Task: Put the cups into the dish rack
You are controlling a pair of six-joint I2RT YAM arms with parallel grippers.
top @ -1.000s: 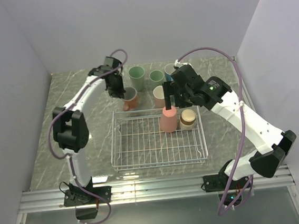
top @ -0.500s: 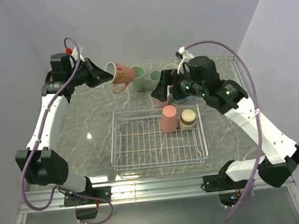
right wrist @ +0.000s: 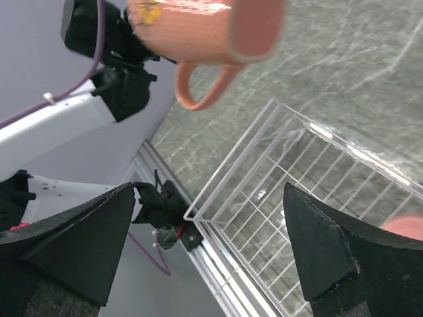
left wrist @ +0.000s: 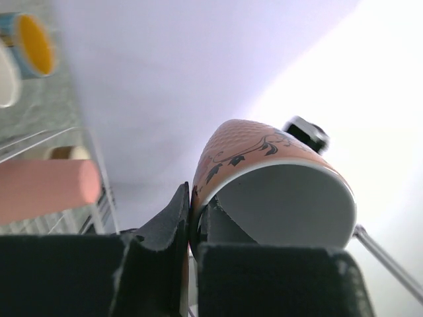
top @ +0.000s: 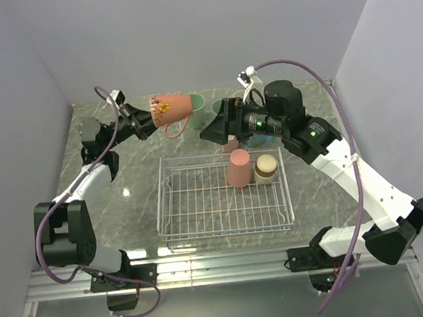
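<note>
Marble table [top: 133, 203] | our left gripper [top: 146, 120] pinches salmon mug [top: 171, 108] by rim, aloft | our right gripper [right wrist: 208, 191] spread wide near rack [top: 163, 200]

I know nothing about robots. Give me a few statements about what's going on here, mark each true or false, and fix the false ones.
1. The left pincer is shut on the rim of the salmon mug. True.
2. The salmon mug sits inside the dish rack. False: it is held up in the air, lying on its side.
3. The right pincer is gripping a cup. False: its jaws stand wide open with nothing between them.
4. The dish rack holds a pink cup and, beside it, a short brown cup. True.
</note>
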